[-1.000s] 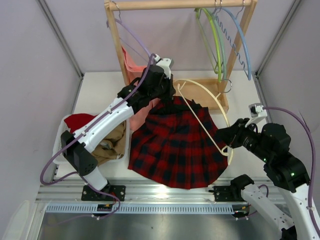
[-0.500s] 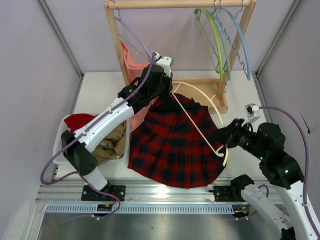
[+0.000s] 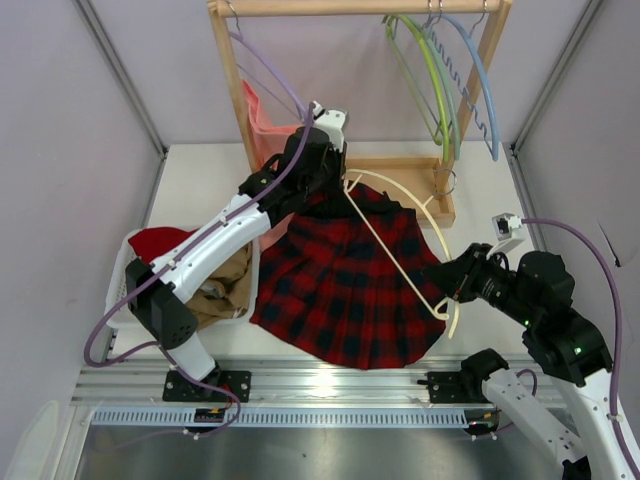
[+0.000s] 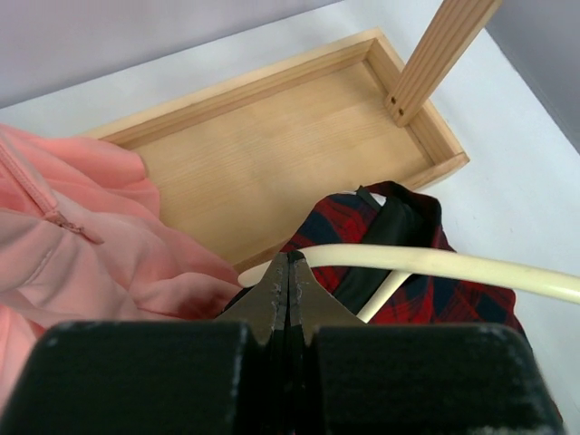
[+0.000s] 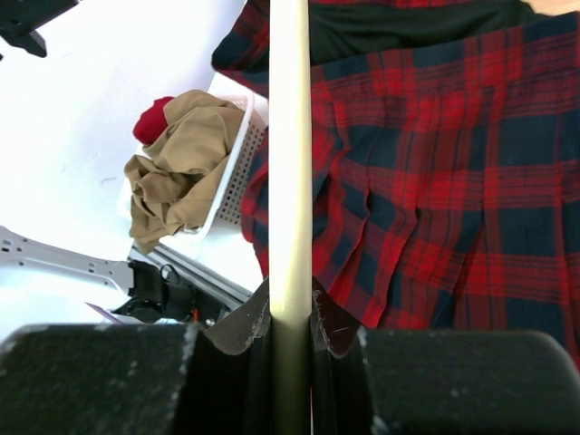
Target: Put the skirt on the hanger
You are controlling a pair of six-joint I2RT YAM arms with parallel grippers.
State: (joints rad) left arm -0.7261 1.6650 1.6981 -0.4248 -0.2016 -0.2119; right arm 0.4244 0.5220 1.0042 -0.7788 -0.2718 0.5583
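Note:
The red and black plaid skirt (image 3: 345, 290) lies spread on the table, its black waistband drawn up at the far end. My left gripper (image 3: 338, 182) is shut there, on the waistband edge as far as I can tell; in the left wrist view its tips (image 4: 290, 258) meet just beside the cream hanger's end. The cream hanger (image 3: 420, 205) lies slanted across the skirt's right half. My right gripper (image 3: 447, 290) is shut on its near end. The right wrist view shows the hanger bar (image 5: 290, 136) clamped between the jaws (image 5: 290, 304) above the skirt (image 5: 435, 181).
A wooden rack with a tray base (image 3: 400, 170) stands at the back. It holds a lilac hanger with a salmon garment (image 3: 262, 130) and green and blue hangers (image 3: 440, 80). A white basket (image 3: 118, 290) with tan cloth (image 3: 225, 285) and a red garment sits at the left.
The left gripper has pulled the skirt's waist up and back, and the skirt has slid leftward. The right gripper has barely shifted the hanger's near end.

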